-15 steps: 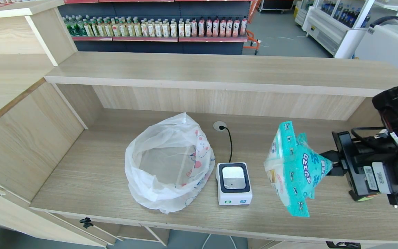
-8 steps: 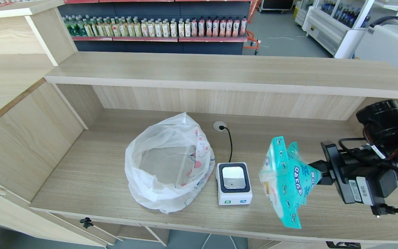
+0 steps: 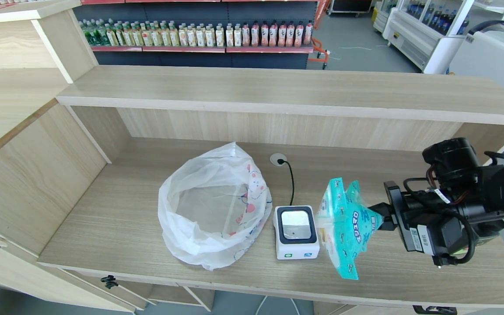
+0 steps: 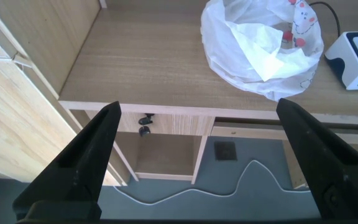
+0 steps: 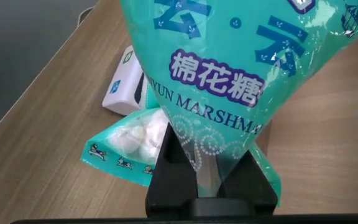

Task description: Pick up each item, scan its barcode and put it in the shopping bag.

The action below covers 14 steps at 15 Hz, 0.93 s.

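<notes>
Right tool (image 3: 379,214) grips the teal marshmallow bag (image 3: 344,227), which hangs above the worktop (image 3: 116,227) just right of the scanner (image 3: 296,232); the open shopping bag (image 3: 212,205) sits left of the scanner, and the left tool (image 4: 197,106) gapes wide off the worktop's front edge.

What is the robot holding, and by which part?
The right claw pinches the teal marshmallow bag by a bunched bit of wrapper; left claw holds nothing.

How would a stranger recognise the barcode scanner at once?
On the wooden counter, look just right of the white shopping bag. The scanner is a small white box with a dark-framed window on top and a black cable behind; the teal packet beside it hangs in the air.
</notes>
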Tool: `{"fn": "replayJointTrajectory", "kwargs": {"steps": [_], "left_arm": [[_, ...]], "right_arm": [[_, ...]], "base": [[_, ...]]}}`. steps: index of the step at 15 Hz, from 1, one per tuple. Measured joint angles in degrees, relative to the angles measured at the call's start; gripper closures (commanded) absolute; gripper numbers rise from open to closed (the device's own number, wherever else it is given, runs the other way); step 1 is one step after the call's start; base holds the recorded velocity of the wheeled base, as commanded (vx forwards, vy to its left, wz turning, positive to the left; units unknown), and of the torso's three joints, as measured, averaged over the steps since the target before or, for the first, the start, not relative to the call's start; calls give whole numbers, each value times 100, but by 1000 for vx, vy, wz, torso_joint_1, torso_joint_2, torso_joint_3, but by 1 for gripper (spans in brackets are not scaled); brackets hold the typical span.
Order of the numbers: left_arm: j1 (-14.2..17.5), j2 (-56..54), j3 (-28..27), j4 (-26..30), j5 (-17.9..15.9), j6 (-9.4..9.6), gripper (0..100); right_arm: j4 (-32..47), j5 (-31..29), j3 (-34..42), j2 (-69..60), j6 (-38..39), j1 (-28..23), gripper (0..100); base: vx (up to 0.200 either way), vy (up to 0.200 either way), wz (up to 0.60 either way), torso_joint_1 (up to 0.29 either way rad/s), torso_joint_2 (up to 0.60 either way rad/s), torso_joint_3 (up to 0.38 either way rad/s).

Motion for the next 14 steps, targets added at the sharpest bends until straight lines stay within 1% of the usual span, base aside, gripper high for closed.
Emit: {"fn": "replayJointTrajectory", "kwargs": {"steps": [3,5,6,9,11,14], "left_arm": [[0,0,0,0,2,0,0],[0,0,0,0,2,0,0],[0,0,0,0,2,0,0],[0,0,0,-2,0,0,0],[-2,0,0,0,2,0,0],[-2,0,0,0,0,0,0]], "right_arm": [[-284,2,-90,163,73,254,100],[-697,5,-127,240,210,492,100],[-766,2,-145,285,233,560,100],[-987,2,-300,423,255,661,100],[-1359,-13,-330,489,290,658,100],[-1406,-24,-256,508,315,642,100]], "base": [[0,0,0,0,0,0],[0,0,0,0,0,0],[0,0,0,0,0,0],[0,0,0,0,0,0],[0,0,0,0,0,0],[0,0,0,0,0,0]]}}
